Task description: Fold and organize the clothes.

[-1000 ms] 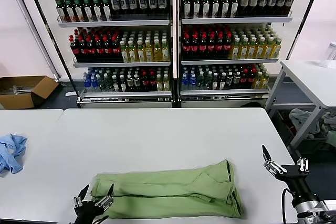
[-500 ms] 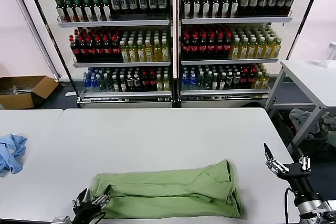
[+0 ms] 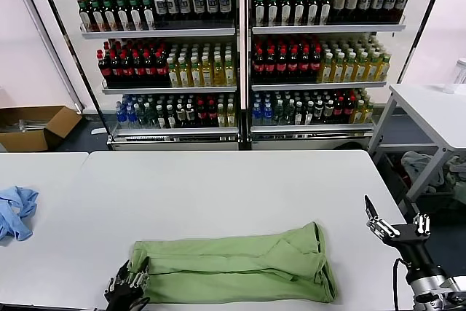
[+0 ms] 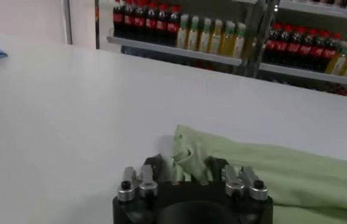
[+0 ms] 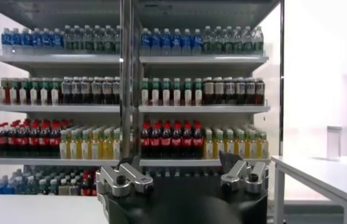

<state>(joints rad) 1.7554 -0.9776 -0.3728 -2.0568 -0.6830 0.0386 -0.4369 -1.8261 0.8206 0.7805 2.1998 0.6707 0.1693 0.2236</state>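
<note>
White table (image 3: pixel 218 187) stands before glass-fronted drink shelves (image 3: pixel 240 56). Folded into a long band, the light green polo shirt (image 3: pixel 240 264) lies near the table's front edge. The left gripper (image 3: pixel 129 282) is closing its fingers around the shirt's left end. The right gripper (image 3: pixel 393 223) hovers beyond the table's right edge, fingers spread apart. A light blue cloth (image 3: pixel 14 209) lies far left.

White table (image 3: pixel 218 187) in front, glass-doored drinks shelves (image 3: pixel 240 56) behind, cardboard box (image 3: pixel 36 125) on floor, second table (image 3: pixel 429 111) rightward
</note>
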